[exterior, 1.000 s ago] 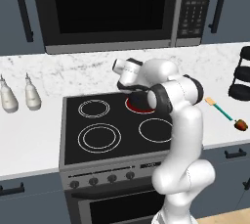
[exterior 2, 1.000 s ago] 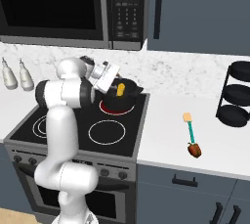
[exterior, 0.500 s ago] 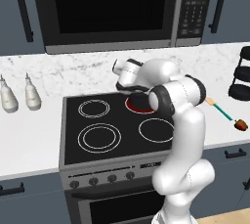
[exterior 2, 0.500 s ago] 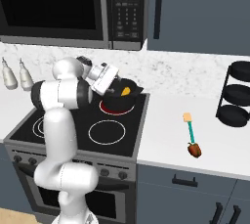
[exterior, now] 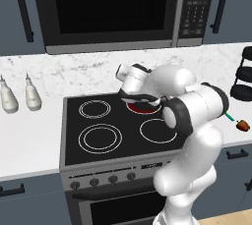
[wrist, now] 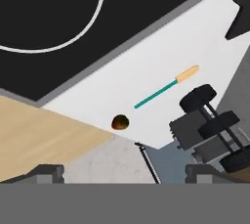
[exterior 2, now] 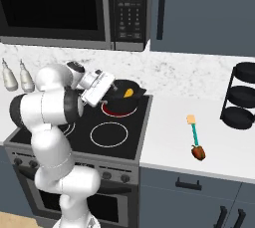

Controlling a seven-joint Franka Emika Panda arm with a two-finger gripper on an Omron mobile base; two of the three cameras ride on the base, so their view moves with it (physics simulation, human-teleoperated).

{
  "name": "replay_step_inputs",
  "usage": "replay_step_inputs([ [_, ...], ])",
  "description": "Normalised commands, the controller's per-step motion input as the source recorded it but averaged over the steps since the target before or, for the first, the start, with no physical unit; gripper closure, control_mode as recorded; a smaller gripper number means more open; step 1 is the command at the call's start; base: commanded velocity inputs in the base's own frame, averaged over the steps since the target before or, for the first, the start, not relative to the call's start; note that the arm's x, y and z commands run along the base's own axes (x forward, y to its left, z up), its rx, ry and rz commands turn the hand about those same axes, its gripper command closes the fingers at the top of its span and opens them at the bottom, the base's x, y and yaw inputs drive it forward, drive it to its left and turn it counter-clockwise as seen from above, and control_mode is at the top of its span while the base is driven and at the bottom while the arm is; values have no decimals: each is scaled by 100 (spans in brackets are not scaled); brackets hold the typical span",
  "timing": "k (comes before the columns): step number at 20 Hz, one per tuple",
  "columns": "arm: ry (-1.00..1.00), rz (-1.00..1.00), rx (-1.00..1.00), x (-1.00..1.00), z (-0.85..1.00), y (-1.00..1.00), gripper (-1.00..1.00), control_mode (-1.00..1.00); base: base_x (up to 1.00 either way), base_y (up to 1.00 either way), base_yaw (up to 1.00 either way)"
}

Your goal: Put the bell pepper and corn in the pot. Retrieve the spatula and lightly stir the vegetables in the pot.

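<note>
The black pot [exterior 2: 122,103] stands on the back right burner, which glows red. A yellow piece of corn [exterior 2: 128,92] lies inside it. My gripper [exterior 2: 112,89] hovers at the pot's left rim, tilted, with the jaws wide open and nothing between them. In the hand view the gripper [wrist: 124,173] shows its two fingertips [wrist: 47,171] far apart. The green-handled spatula [exterior 2: 193,132] lies on the white counter right of the stove. The reddish bell pepper [exterior 2: 198,152] sits at the handle's near end. The spatula [wrist: 161,90] and the pepper [wrist: 120,122] also appear in the hand view.
The black stovetop [exterior: 98,138] has several burner rings. Two white bottles [exterior: 19,96] stand on the left counter. A black tiered rack [exterior 2: 241,97] sits at the far right. The microwave [exterior: 108,8] hangs above the stove.
The jaws have spread wide apart, and the corn that was between them now lies in the pot. The hand has drawn back a little from the pot.
</note>
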Motion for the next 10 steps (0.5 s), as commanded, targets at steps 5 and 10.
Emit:
replay_step_inputs([
  [5,0,0,14,-100,-2,-32,-100,-100,0,0,0],
  [10,-2,0,12,-100,-5,-90,-100,-100,0,0,0],
])
